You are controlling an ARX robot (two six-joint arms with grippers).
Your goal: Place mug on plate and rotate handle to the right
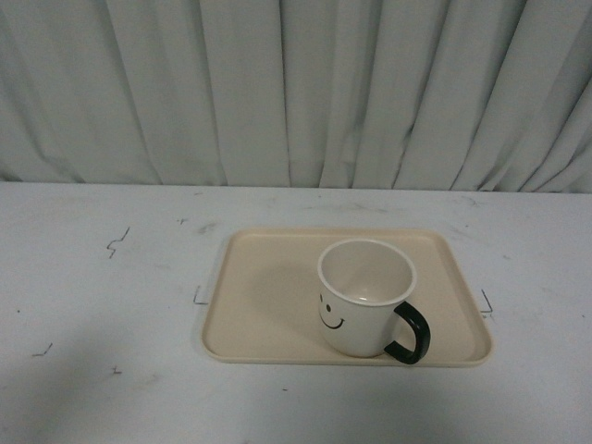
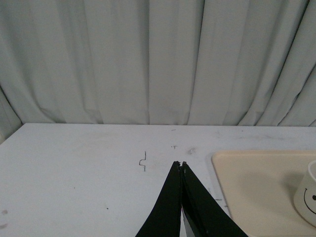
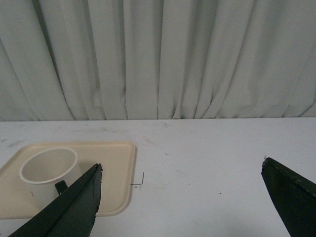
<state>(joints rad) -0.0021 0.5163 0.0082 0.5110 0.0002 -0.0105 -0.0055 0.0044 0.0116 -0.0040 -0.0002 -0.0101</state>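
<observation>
The cream-white mug (image 1: 363, 298) with a black smiley face stands upright on the beige plate (image 1: 268, 305), toward its front right part. Its dark handle (image 1: 411, 331) points to the front right. Neither arm shows in the front view. In the left wrist view my left gripper (image 2: 179, 164) is shut and empty over the bare table, left of the plate (image 2: 252, 182); the mug's edge (image 2: 308, 195) shows at the frame's border. In the right wrist view my right gripper (image 3: 181, 165) is open wide and empty, to the right of the plate (image 3: 116, 168) and mug (image 3: 47, 170).
The white table (image 1: 102, 305) carries small black corner marks (image 1: 117, 242) around the plate. A pale pleated curtain (image 1: 296, 92) hangs behind the table's far edge.
</observation>
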